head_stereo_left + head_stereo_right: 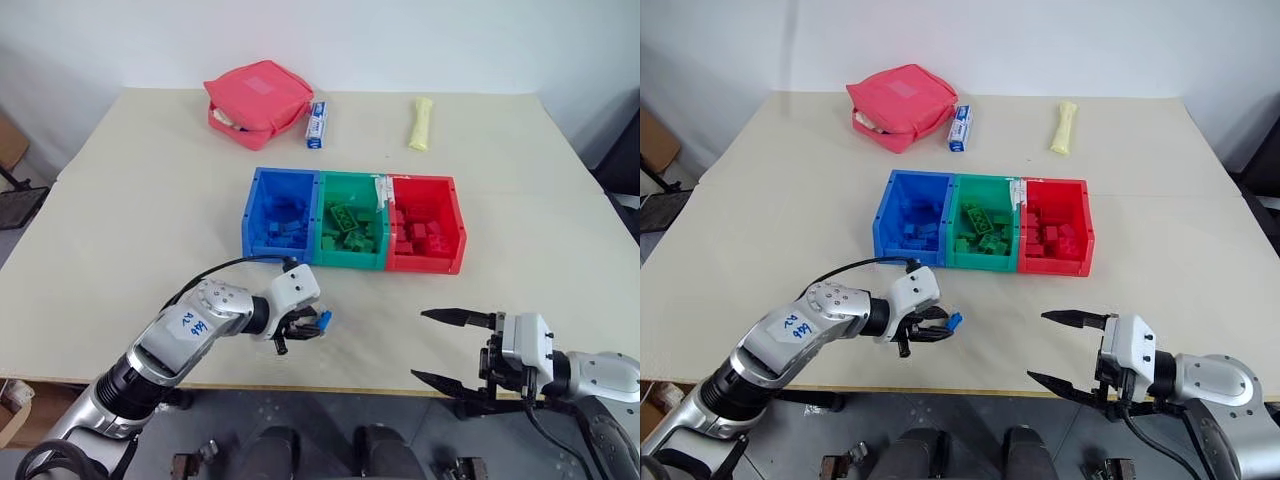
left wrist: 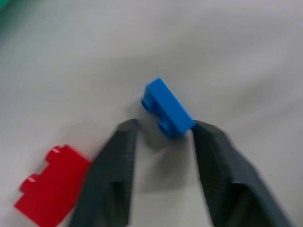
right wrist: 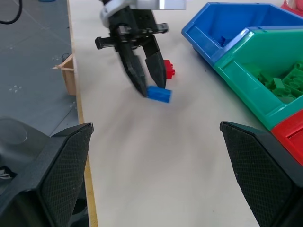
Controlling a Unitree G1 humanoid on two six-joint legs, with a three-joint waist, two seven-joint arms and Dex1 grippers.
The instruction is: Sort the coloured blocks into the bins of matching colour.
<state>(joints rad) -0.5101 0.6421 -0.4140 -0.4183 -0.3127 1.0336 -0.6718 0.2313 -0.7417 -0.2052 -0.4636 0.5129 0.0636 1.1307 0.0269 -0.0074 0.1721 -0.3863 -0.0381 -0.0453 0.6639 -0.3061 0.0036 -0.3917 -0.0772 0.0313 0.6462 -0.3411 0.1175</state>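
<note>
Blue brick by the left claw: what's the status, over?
Left gripper closing around blue brick on the table, grip not confirmed. Right gripper open, empty. Red brick lies loose beside it. Path to blue bin clear.

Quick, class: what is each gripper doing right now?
Left gripper: closing on the blue block, firm grip cannot be told.
Right gripper: open, holding nothing.

Soft, even daylight with faint shadows; the fingers in the left wrist view are blurred.
</note>
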